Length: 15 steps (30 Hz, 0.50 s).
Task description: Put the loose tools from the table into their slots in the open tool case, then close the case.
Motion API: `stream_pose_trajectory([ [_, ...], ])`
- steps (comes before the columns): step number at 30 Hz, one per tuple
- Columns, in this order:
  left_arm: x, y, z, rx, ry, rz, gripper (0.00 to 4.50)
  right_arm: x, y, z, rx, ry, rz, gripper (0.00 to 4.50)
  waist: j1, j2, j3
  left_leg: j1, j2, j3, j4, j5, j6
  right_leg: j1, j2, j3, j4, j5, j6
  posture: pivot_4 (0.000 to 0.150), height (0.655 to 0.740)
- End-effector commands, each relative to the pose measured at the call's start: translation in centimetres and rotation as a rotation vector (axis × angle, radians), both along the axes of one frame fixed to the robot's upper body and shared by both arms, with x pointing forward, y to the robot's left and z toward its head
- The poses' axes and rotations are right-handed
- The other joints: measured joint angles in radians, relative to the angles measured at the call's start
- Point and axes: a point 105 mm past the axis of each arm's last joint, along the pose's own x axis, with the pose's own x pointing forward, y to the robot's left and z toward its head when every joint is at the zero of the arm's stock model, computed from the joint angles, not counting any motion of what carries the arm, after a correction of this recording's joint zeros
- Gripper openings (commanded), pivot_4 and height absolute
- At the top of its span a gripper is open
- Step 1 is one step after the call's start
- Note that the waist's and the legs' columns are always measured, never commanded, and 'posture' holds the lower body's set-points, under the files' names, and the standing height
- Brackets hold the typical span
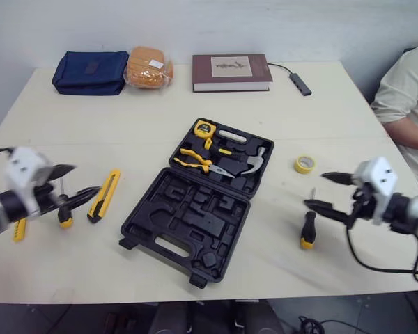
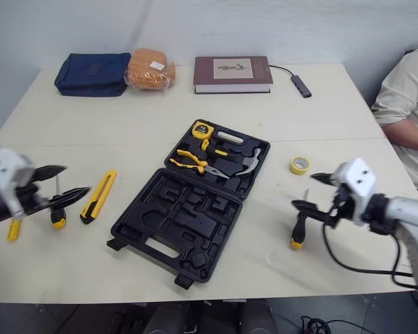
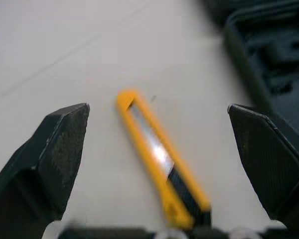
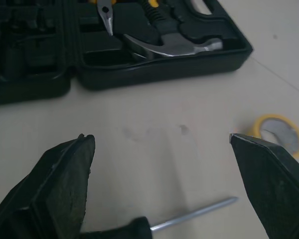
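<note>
Through the head camera, the black tool case is seen lying open on the table, between the two grippers. Its nearer half is a tray of moulded recesses. A yellow tape measure, yellow-handled pliers and a steel claw hammer are seated in its far half. The left gripper is held with its fingers spread and nothing between them. A yellow utility knife is found just past its fingertips on the case side, apart from the case. A small screwdriver lies just under that gripper (its thin shaft is partly crossed by the lower finger). The right gripper is likewise spread and empty. A larger screwdriver, black-handled with a yellow cap, is placed just below its lower fingertip, and a yellow tape roll lies near its upper one.

Through the left wrist camera, the knife is framed between the two parted fingers, on the table beyond them. Its yellow body, silvery strip and black ribbed section are shown, and the case wall is seen beyond one finger.

Through the right wrist camera, the larger screwdriver's steel shaft and black handle are seen crosswise between the parted fingers, with the tape roll just beside one fingertip. The case lies further ahead, with the hammer and the plier tips in it.
</note>
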Motion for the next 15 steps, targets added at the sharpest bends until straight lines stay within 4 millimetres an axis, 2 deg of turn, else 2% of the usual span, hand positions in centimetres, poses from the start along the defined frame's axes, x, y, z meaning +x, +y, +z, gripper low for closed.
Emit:
stream_pose_trajectory([
  [1, 3.2, -2.0, -1.3, 0.070, 0.027, -0.051, 2.80, 0.3, 2.4, -0.2, 0.009, -0.018, -0.003, 3.69, 0.005, 0.000, 0.000, 0.000, 0.000, 0.001, 0.001, 0.001, 0.000, 0.000, 0.001, 0.000, 0.001, 0.000, 0.000, 0.150, 0.7400],
  [4, 5.7, -3.1, -2.3, 0.119, 0.045, -0.063, 1.45, 0.1, 3.7, -1.4, -0.015, 0.022, 0.010, 2.19, 0.010, -0.002, 0.000, -0.003, 0.001, 0.001, 0.006, 0.001, 0.001, -0.002, 0.003, 0.000, 0.003, 0.001, 0.001, 0.150, 0.7400],
  [5, 6.3, -3.3, -2.5, 0.126, 0.050, -0.066, 0.86, 0.1, 3.8, -1.7, -0.022, 0.030, 0.008, 1.57, 0.010, -0.002, 0.000, -0.003, 0.001, 0.002, 0.006, 0.002, 0.001, -0.003, 0.003, 0.000, 0.004, 0.001, 0.001, 0.150, 0.7400],
  [7, 7.4, -4.3, -3.1, 0.132, 0.060, -0.087, 0.06, 0.3, 4.1, -2.1, -0.020, 0.037, -0.014, 0.71, 0.009, -0.004, 0.000, -0.004, 0.001, 0.003, 0.007, 0.001, 0.001, -0.003, 0.004, 0.001, 0.003, 0.001, 0.002, 0.150, 0.7400],
  [8, 7.9, -4.8, -3.4, 0.134, 0.064, -0.101, 0.00, 0.5, 4.1, -2.3, -0.017, 0.039, -0.029, 0.22, 0.009, -0.005, 0.000, -0.005, 0.001, 0.004, 0.008, 0.001, 0.001, -0.004, 0.005, 0.000, 0.003, 0.001, 0.002, 0.150, 0.7400],
  [9, 8.4, -5.4, -3.7, 0.138, 0.063, -0.112, 0.00, 0.8, 4.1, -2.6, -0.022, 0.042, -0.051, 0.10, 0.010, -0.006, -0.001, -0.006, 0.001, 0.004, 0.009, 0.001, 0.002, -0.005, 0.005, 0.000, 0.004, 0.001, 0.002, 0.150, 0.7400],
  [15, 10.7, -7.5, -3.7, 0.123, 0.039, -0.135, 0.00, 1.3, 4.7, -3.6, -0.027, 0.058, -0.088, 0.10, 0.025, -0.007, -0.002, -0.015, 0.001, 0.006, 0.017, 0.002, 0.003, -0.013, 0.005, -0.001, 0.008, 0.002, 0.004, 0.150, 0.7400],
])
